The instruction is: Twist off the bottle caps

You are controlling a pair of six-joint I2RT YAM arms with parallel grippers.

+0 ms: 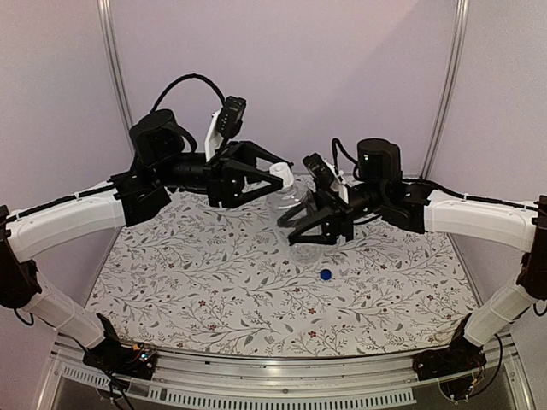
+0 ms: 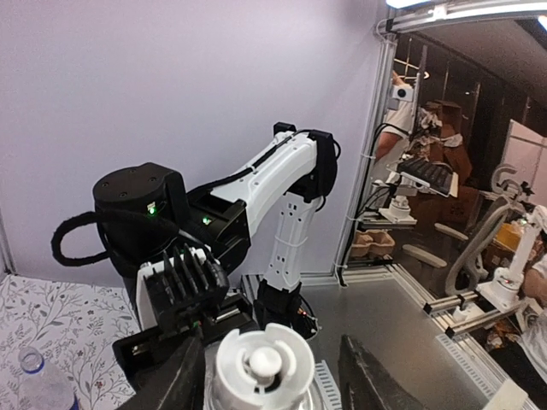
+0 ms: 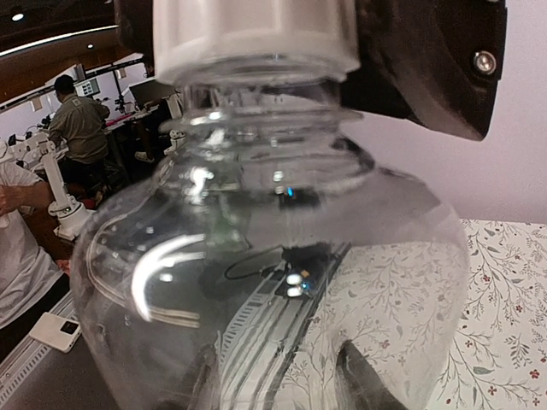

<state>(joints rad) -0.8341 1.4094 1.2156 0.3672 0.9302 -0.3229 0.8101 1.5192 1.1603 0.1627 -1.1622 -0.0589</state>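
Note:
My right gripper [image 1: 312,226] is shut on the plain clear bottle [image 1: 301,209] and holds it above the mat. That bottle [image 3: 273,256] fills the right wrist view, with my fingers [image 3: 363,380] showing through it. Its white cap [image 1: 279,171] sits on the neck between the jaws of my left gripper [image 1: 284,177]. In the left wrist view the cap [image 2: 265,363] lies against the left finger [image 2: 184,380], with a gap to the right one, so the left gripper [image 2: 273,380] is open around it. A blue cap [image 1: 326,274] lies loose on the mat.
A second clear bottle [image 2: 38,384] with a blue neck ring and an open mouth stands on the floral mat [image 1: 214,282] at the lower left of the left wrist view. Metal frame posts [image 1: 111,51] rise at the back corners.

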